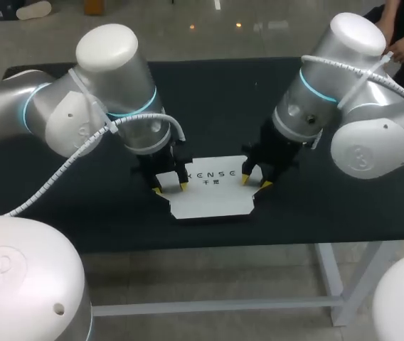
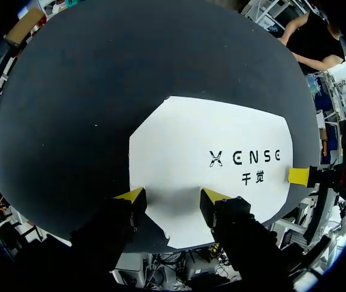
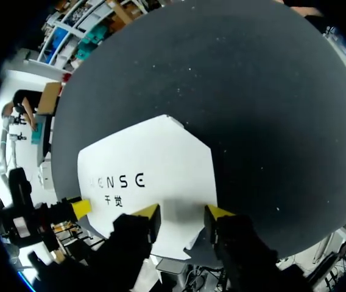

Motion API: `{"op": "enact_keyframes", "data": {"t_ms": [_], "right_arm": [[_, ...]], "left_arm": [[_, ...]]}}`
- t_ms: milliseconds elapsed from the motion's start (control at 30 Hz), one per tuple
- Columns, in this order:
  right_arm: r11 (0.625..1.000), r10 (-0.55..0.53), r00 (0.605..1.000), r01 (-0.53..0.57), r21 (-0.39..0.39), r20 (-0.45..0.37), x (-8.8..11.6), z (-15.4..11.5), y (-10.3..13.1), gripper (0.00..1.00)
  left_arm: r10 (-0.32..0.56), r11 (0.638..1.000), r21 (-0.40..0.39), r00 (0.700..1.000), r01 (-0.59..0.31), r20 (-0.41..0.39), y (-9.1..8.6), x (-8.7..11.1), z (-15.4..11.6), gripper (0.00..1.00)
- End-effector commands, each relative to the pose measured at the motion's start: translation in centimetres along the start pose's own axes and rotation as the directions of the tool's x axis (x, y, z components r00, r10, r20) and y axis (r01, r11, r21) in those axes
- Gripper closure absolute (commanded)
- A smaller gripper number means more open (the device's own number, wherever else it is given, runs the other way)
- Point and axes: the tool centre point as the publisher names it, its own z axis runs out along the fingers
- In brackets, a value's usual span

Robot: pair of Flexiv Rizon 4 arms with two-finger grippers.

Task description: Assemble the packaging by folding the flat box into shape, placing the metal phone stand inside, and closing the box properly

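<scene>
**A:** Where's the box point(image 1: 209, 190)?

**B:** It lies flat on the black table point(image 1: 67, 199), just below the middle of the head view. Its long axis runs left to right across the frame, from one gripper to the other.

**A:** And the grippers?

**B:** There's one at each short end. The left gripper point(image 1: 170, 186) stands over the left end and the right gripper point(image 1: 257, 180) over the right end. Both point down, with their yellow tips at the card's edge. Neither is nearer than the other.

**A:** Are they holding anything?

**B:** No. In each wrist view the two fingers stand apart, and the box's end edge runs across the gap between them. Nothing is pinched from two sides. I can't tell whether the tips press on the card.

**A:** What's the box like?

**B:** It's thin, matt white card with black print near the middle. The ends aren't square: the corners are cut at a slant, and there's a notched flap at the lower left in the head view. I'd judge it light, liable to slide on the table's dark matt cover, and hard to lift while it lies flat.

**A:** So what does the next move turn on?

**B:** Those ends, I think. With the axis running between the grippers, pressure from both sides could raise or open the card. No fold is made yet.

**A:** And the stand?

**B:** It isn't in any view.
</scene>
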Motion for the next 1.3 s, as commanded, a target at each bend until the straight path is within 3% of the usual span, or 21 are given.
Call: {"op": "enact_keyframes", "data": {"t_ms": [33,867,1300], "right_arm": [[1.0,-0.004,1.0,0.004,-0.016,-0.009,-0.3,0.2,-0.1,0.49],[0.998,-0.044,0.996,0.041,-0.05,-0.075,-0.2,1.1,1.1,0.5],[0.997,-0.067,0.991,0.06,-0.057,-0.114,0.2,1.5,1.4,0.5]], "left_arm": [[0.011,1.0,0.019,1.0,-0.011,-0.006,0.4,0.0,0.3,0.38],[0.074,0.997,0.001,0.994,-0.074,-0.08,-0.4,0.3,1.4,0.39],[0.086,0.996,-0.027,0.988,-0.09,-0.125,-0.7,0.2,1.5,0.5]]}}
